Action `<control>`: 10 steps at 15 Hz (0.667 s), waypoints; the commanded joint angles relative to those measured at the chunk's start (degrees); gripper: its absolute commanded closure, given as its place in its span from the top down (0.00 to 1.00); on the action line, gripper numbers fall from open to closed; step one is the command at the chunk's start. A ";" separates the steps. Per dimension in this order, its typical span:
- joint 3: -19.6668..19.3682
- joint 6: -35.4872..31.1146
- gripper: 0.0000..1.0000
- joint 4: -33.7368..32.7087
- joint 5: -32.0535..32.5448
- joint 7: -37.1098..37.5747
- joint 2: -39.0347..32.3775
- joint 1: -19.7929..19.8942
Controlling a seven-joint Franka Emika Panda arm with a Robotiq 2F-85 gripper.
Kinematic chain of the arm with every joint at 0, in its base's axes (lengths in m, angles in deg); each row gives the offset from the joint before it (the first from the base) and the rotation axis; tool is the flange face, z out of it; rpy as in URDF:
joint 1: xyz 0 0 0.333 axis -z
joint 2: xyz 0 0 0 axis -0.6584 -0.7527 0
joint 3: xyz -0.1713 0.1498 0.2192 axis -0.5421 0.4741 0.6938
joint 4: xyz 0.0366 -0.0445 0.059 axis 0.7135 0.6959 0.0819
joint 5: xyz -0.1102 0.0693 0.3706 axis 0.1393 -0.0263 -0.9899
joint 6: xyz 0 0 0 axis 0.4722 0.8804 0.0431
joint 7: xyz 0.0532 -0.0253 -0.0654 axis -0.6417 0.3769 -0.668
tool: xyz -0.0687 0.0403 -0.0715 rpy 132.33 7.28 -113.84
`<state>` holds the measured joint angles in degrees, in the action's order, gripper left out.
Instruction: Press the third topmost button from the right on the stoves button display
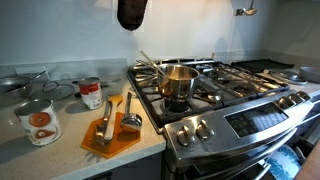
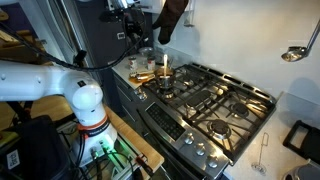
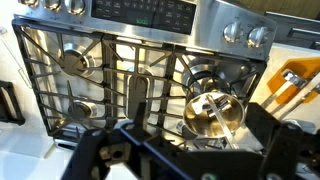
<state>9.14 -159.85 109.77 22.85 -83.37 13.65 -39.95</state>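
Stove [image 1: 235, 82] fills the wrist view, its button display [image 3: 150, 12] running along 12 o'clock. Pot [image 1: 178, 82] sits on a burner at 5 o'clock there. Gripper [image 1: 131, 18] hangs high above, well apart from the display, fingers [image 3: 98, 152] spread, holding nothing.

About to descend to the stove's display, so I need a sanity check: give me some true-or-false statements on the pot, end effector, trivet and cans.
1. A metal pot sits on a stove burner. True.
2. The end effector is touching the stove's display panel. False: it hangs high above the stove, clear of the panel.
3. An orange trivet lies on the counter beside the stove. True.
4. The two cans stand on the trivet. False: both stand on the counter, off the trivet.
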 commanded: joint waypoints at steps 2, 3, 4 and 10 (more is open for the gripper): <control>-5.44 -0.35 1.00 2.02 -0.47 -1.63 -3.91 0.55; -6.82 -0.92 1.00 2.72 -0.63 -1.95 -4.98 0.91; -8.42 -1.75 1.00 3.88 -0.53 -2.31 -6.44 1.56; -14.49 -8.61 1.00 8.50 0.20 -4.14 -18.00 5.88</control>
<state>-3.81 -165.14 116.94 22.82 -86.07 2.05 -36.25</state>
